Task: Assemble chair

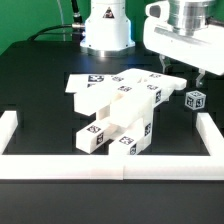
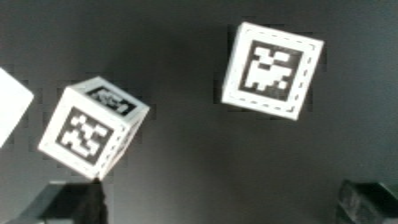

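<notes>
The chair's white tagged parts [image 1: 115,110] lie piled in the middle of the black table: flat slabs, a leg frame and blocks. One small tagged block [image 1: 195,99] stands apart toward the exterior view's right. My gripper [image 1: 182,72] hangs above that block, open and holding nothing. In the wrist view the small block [image 2: 86,125] sits tilted just beyond one dark finger [image 2: 71,200]. The other finger [image 2: 370,200] is far across from it, and my gripper [image 2: 222,205] has only bare table between its fingers.
A low white border wall [image 1: 110,168] runs along the table's front and both sides. The robot base [image 1: 105,30] stands at the back. A second small tagged block lies beyond the block, and a white corner [image 2: 9,95] shows at the frame's edge.
</notes>
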`<action>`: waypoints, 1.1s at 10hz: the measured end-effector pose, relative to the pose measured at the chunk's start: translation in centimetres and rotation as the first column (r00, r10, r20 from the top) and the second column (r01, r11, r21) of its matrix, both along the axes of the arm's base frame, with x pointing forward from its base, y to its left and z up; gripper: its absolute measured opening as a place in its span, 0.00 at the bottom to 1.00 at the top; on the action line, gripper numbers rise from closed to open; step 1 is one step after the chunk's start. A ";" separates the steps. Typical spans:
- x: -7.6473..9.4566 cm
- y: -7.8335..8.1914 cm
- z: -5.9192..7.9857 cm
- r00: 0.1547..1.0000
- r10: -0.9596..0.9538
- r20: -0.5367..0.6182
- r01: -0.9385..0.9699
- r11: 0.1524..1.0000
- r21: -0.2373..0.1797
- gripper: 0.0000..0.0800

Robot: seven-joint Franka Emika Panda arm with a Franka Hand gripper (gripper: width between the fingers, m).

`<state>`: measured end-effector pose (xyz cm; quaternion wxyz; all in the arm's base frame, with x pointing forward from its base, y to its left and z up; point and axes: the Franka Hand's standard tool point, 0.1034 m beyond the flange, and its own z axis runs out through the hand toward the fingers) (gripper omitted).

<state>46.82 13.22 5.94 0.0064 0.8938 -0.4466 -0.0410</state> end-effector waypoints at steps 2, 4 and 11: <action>-0.1 1.1 -0.9 1.000 -0.009 -0.010 0.009 1.000 -0.012 0.81; -0.1 1.5 -1.7 1.000 0.002 -0.018 -0.002 1.000 -0.019 0.81; -0.2 2.2 -4.3 0.999 0.025 -0.046 -0.026 0.999 -0.042 0.81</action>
